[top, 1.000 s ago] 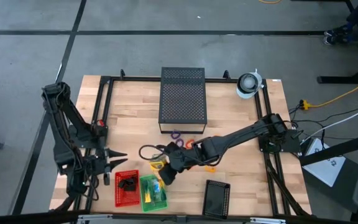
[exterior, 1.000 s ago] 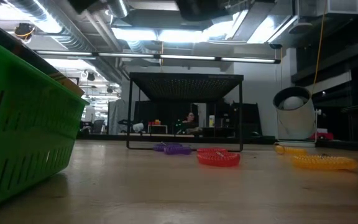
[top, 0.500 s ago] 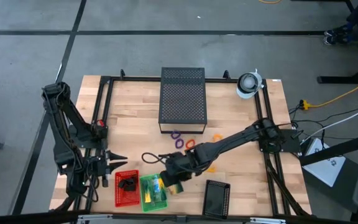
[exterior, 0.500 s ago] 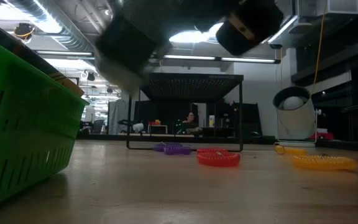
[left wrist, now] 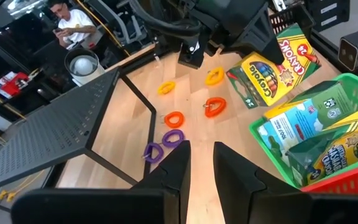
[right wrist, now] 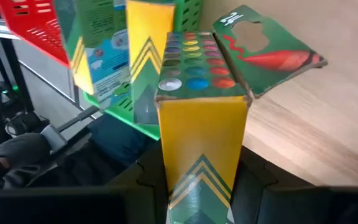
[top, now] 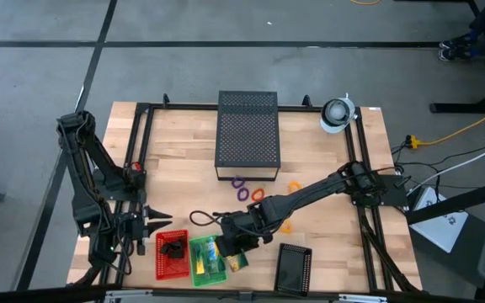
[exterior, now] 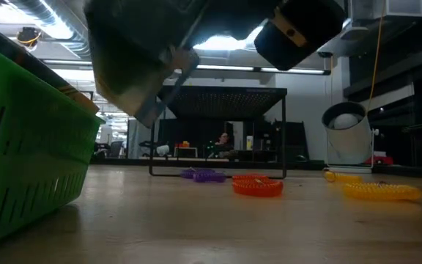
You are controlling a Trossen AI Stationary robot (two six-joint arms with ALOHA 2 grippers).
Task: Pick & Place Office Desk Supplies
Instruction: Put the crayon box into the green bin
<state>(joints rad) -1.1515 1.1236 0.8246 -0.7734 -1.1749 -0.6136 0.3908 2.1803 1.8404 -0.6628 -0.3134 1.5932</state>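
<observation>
Near edge of the pale wooden counter: green basket of crayon boxes beside red basket. Right gripper, jaws clamped on a "Crayola" crayon box, just beside it. Left gripper, jaws slightly apart, empty. Farther: coloured rings, black mesh box. Beyond: a seated person.

Both arms are showing matte black jointed links, a black cable looping beside the right arm.

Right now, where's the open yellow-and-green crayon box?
The open yellow-and-green crayon box is clamped in the right gripper, above the table's front edge in the high view, beside the green plastic basket.
</observation>
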